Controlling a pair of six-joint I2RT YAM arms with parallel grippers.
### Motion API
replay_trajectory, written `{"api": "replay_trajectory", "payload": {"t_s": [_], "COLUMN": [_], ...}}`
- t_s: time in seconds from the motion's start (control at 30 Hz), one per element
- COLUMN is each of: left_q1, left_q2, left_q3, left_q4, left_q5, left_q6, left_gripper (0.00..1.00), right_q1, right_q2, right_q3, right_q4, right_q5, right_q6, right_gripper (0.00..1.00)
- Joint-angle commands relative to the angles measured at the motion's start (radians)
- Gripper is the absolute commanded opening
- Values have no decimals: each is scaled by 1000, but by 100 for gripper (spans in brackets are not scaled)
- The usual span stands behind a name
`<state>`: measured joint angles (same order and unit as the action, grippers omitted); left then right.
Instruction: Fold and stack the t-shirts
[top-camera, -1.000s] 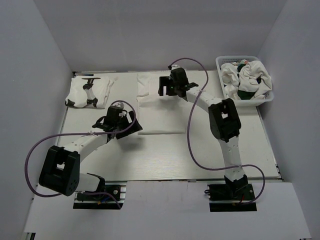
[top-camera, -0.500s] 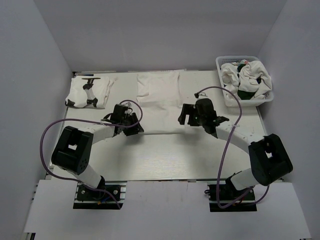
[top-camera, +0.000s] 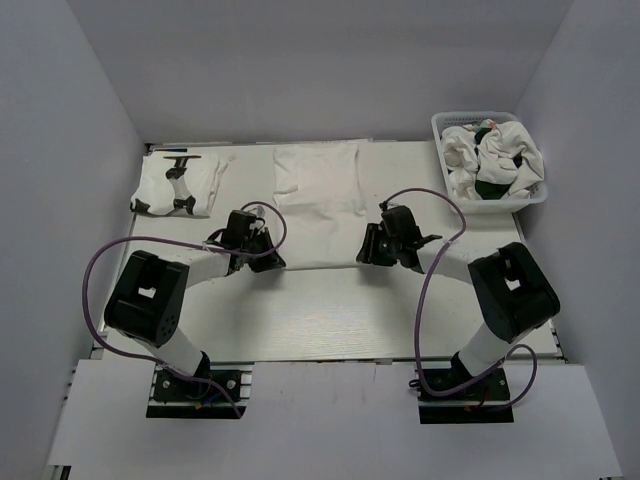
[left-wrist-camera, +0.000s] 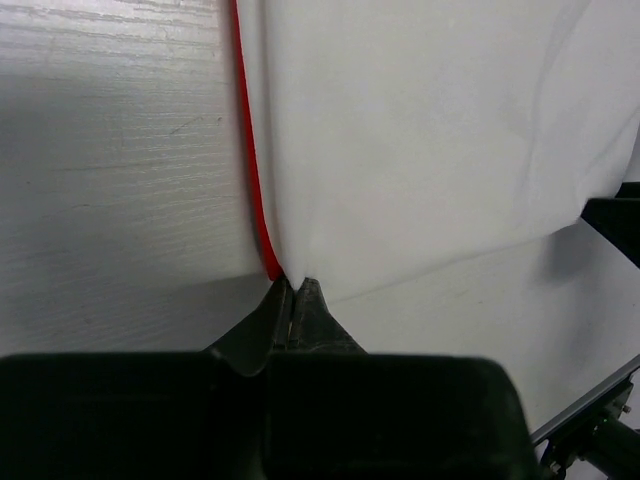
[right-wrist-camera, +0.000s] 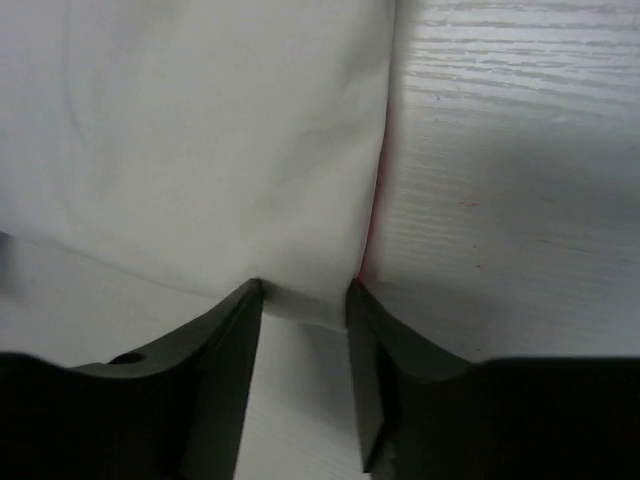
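Note:
A white t-shirt (top-camera: 318, 200) lies folded into a long strip down the middle of the table. My left gripper (top-camera: 268, 262) sits at its near left corner. In the left wrist view that gripper (left-wrist-camera: 293, 285) is shut on the corner of the t-shirt (left-wrist-camera: 420, 150), beside a red edge (left-wrist-camera: 250, 170). My right gripper (top-camera: 372, 255) is at the near right corner. Its jaws (right-wrist-camera: 303, 290) stand apart, astride the edge of the t-shirt (right-wrist-camera: 200, 130), with the corner between the fingertips.
A folded t-shirt (top-camera: 178, 185) with dark print lies at the far left. A white lattice basket (top-camera: 472, 113) at the far right holds several crumpled t-shirts (top-camera: 495, 155). Grey walls close in the table on three sides.
The right arm drew back from the shirt's far edge to its near right corner and its jaws narrowed. The left gripper moved to the near left corner and shut on it.

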<state>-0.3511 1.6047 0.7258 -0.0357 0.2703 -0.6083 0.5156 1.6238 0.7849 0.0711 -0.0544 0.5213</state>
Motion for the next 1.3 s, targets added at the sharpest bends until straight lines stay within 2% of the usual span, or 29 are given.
{"api": "replay_trajectory", "payload": {"t_s": [0.0, 0.03, 0.07, 0.17, 0.23, 0.3, 0.4, 0.43, 0.53, 0.67, 0.77, 0.9, 0.93, 1.03, 1.27], "left_q1": [-5, -5, -5, -5, -14, -14, -37, -46, -55, -55, -55, -31, -31, -22, -2], "left_q2": [-31, -41, -51, -112, -166, -288, -435, -530, -644, -739, -718, -605, -576, -429, -116], "left_q3": [-11, -11, -20, -31, -65, -118, -173, -183, -172, -93, -24, 64, 89, 214, 481], "left_q4": [19, 19, 19, -19, -59, -98, -173, -225, -279, -279, -257, -184, -175, -194, -168], "left_q5": [12, 12, 12, 21, 33, 67, 113, 113, 129, 140, 57, -5, -43, -150, -246], "left_q6": [-1, -1, -1, -1, -1, -10, -22, -31, -41, -53, -44, -44, -44, -30, 21], "left_gripper": [0, 0, 0, 0, 0, 0, 0, 0, 0, 0, 0, 0, 0, 0, 0], "right_q1": [3, 3, 4, 3, 9, 11, 32, 47, 57, 55, 47, 26, 18, -11, -107], "right_q2": [41, 42, 44, 12, -60, -113, -321, -394, -560, -596, -553, -448, -424, -308, -30], "right_q3": [24, 20, 8, -12, -33, -78, -136, -154, -121, -21, 80, 180, 250, 373, 618], "right_q4": [4, 21, 30, -9, -39, -123, -257, -321, -416, -468, -459, -419, -418, -442, -468], "right_q5": [-80, -84, -82, -82, -87, -134, -174, -189, -194, -194, -165, -98, -87, -79, -90], "right_q6": [28, 32, 46, 48, 49, 54, 63, 66, 66, 42, 46, 66, 63, 48, 37], "right_gripper": [42, 34, 19, 0, 0, 0, 0, 0, 0, 0, 0, 0, 0, 0, 0]}}
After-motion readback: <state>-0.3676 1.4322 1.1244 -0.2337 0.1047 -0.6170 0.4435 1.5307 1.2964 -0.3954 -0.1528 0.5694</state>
